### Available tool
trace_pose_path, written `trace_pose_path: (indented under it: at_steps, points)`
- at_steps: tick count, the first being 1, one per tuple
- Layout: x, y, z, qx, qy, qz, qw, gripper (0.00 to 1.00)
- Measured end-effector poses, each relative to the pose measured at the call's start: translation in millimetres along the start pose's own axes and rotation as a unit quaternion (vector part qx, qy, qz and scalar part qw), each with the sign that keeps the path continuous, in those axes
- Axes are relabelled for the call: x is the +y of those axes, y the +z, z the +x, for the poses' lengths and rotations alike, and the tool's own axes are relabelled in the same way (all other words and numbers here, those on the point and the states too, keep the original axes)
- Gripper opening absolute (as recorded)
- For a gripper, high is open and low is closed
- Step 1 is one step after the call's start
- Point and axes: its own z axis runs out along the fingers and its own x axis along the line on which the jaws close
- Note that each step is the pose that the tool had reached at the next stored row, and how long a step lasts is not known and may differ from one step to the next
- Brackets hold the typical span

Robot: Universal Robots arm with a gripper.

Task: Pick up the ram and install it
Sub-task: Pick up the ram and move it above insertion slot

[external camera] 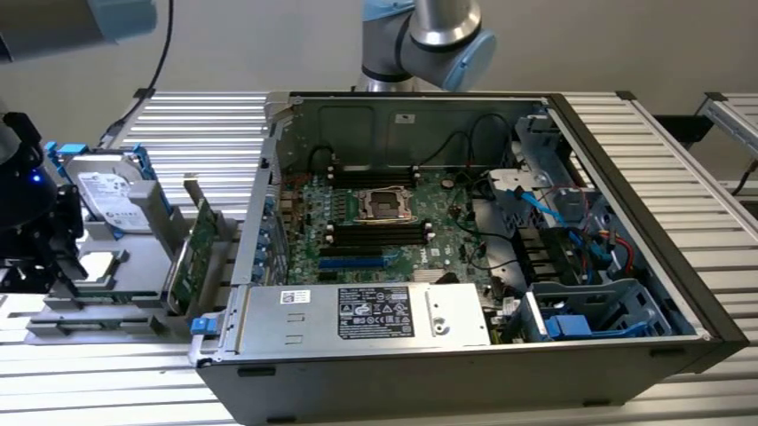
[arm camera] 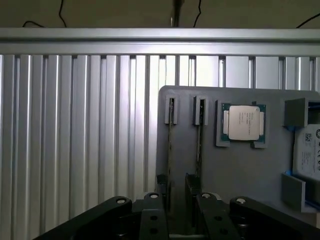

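At the exterior view's left, the grey tray holds the ram on edge in its slot. The gripper hangs over it, fingers parted (gripping nothing). To that view's right stands the open computer case.

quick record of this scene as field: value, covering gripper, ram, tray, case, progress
tray: grey, holds the ram, a second stick, a cpu and a hard drive
ram: thin, standing on edge in a tray slot
gripper: at the tray, nearest the two sticks
case: open, motherboard and black memory slots exposed
progress: ram in tray, not yet installed
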Motion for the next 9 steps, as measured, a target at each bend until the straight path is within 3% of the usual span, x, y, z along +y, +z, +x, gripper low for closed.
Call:
trace_pose_path:
  at_steps: [9]
  points:
    - [-1.3,16.4,2.3,0.0002,-0.002,0.0001,1.0000,0.30]
